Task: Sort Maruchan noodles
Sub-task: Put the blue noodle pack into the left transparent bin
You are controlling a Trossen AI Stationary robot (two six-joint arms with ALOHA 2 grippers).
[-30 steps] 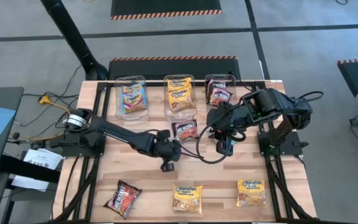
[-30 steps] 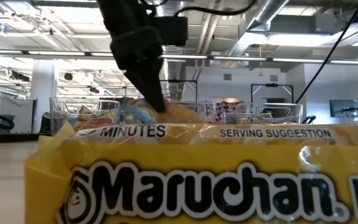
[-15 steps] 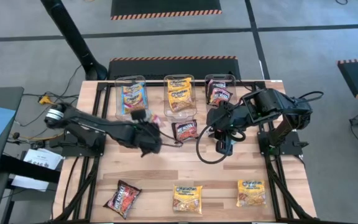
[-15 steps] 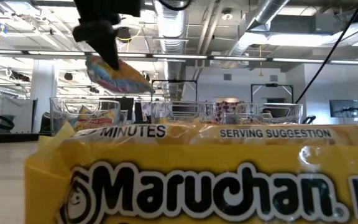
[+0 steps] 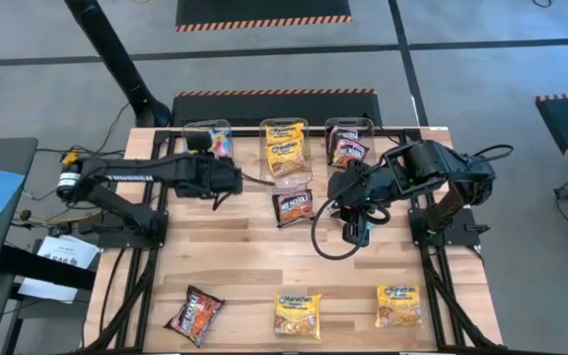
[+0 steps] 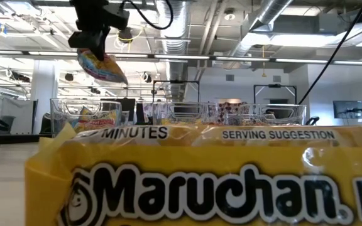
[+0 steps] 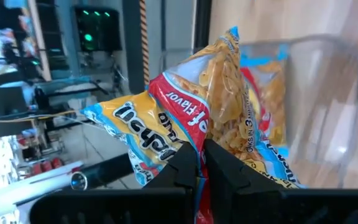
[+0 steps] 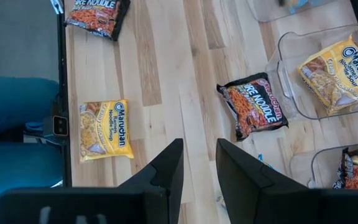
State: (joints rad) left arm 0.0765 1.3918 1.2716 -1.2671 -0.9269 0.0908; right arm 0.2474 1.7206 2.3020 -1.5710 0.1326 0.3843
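Note:
My left gripper point(image 5: 221, 163) is shut on a light blue-pink packet point(image 5: 222, 144) above the left clear bin point(image 5: 191, 158). It shows high in the low view point(image 6: 97, 45) with the packet point(image 6: 103, 66) below it. In the left wrist view the packet point(image 7: 210, 118) is crumpled, and another blue packet point(image 7: 272, 106) lies in the bin. My right gripper point(image 5: 356, 235) is open and empty above the table's right middle. A black-red packet point(image 5: 294, 205) lies flat on the table before the middle bin. My left gripper pinches the packet between its two fingers at one end point(image 7: 199, 148), where the wrapper is bunched. The packet is lifted clear and hangs tilted below the fingers point(image 6: 92, 41), above the left bin.
The middle bin point(image 5: 286, 153) holds yellow packets and the right bin point(image 5: 348, 143) black-red ones. Near the front edge lie a black-red packet point(image 5: 195, 314) and two yellow packets point(image 5: 297, 314) point(image 5: 399, 304). One yellow packet point(image 6: 200, 182) fills the low view.
My left gripper has lifted the blue-pink packet off the table's middle and carried it up and toward the far left, to above the left bin. The packet now hangs clear of the table. The black-red packet has stayed where it was.

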